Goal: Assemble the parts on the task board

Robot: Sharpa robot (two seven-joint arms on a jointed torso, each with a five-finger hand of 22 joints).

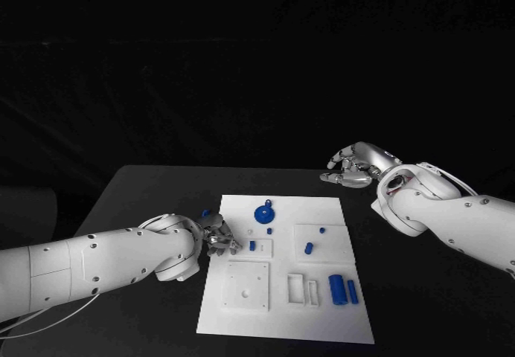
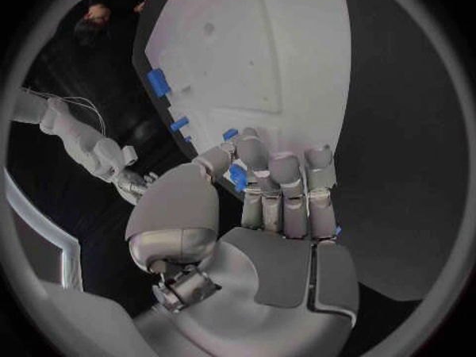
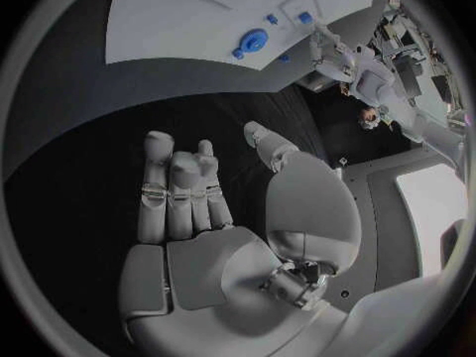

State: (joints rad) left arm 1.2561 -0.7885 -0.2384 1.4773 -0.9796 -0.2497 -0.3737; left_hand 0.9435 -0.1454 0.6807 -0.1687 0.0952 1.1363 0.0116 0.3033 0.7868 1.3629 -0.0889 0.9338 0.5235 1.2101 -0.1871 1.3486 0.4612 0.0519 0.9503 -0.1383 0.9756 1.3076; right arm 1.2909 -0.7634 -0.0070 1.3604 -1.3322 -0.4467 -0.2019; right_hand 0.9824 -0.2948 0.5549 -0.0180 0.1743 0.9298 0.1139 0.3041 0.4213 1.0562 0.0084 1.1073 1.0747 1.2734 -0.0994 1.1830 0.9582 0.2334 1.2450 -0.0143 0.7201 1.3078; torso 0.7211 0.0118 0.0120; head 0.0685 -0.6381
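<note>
**Left hand at board edge, empty; right hand idle off the board**

The task board [image 1: 288, 312], a white plate, lay at the middle of the black table [image 1: 140, 186]. The left hand [image 1: 218, 233] was at the board's left edge, about midway along it. In the left wrist view its fingers [image 2: 285, 184] were curled but held nothing.

The right hand [image 1: 357, 165] hovered off the board's far right corner, well apart from every part. Its fingers [image 3: 177, 184] were loosely bent and apart, holding nothing.

On the board, a blue disc [image 1: 264, 215] lay towards the far edge, left of centre. Two blue cylinders [image 1: 342, 288] lay side by side near the board's right edge, towards the near end. Small blue pegs [image 1: 307, 247] sat in the raised fixture right of the board's centre.

Risks, as judged:
- The pinched part could slip or rotate in the fingers, because so little of it was gripped.
- The hand hid part of the board from the head view, so misalignment there might go unnoticed.
- The fingers could knock the neighbouring small blue pieces [image 1: 252, 245] just inside the board's left edge.
</note>
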